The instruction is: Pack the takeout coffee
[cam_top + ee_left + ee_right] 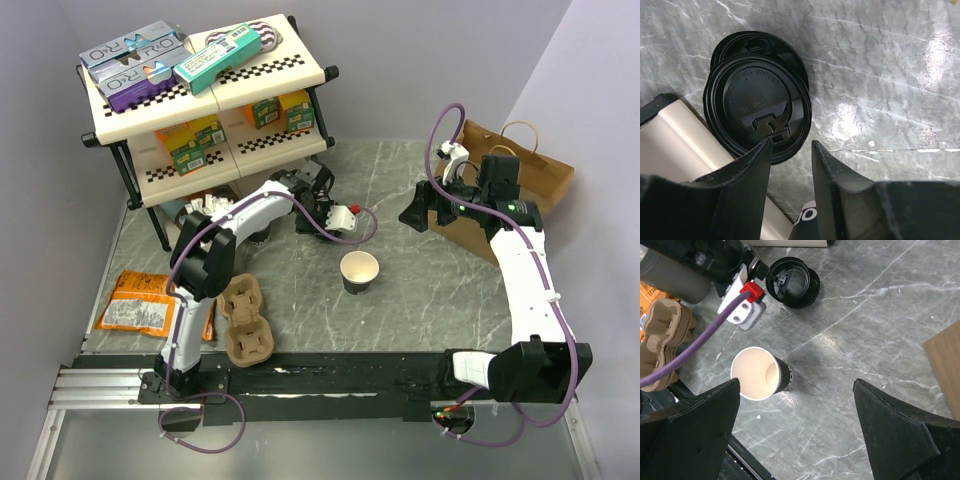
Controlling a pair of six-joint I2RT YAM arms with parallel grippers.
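Our paper cup point(360, 272) stands upright and open in the middle of the worktop point(420, 300) with no lid on. The black lids point(757, 97) lie apart from it, just under our left fingers point(750, 180), which are partly spread with nothing between them. Our right fingers point(700, 425) hang to the right of the cup, spread wide and empty. The lids look thin and stacked, so we think we might lift two at once or let one slip, and the light cup could tip when a lid is pushed on.

Bright even light, glare on tabletop point(850, 125)
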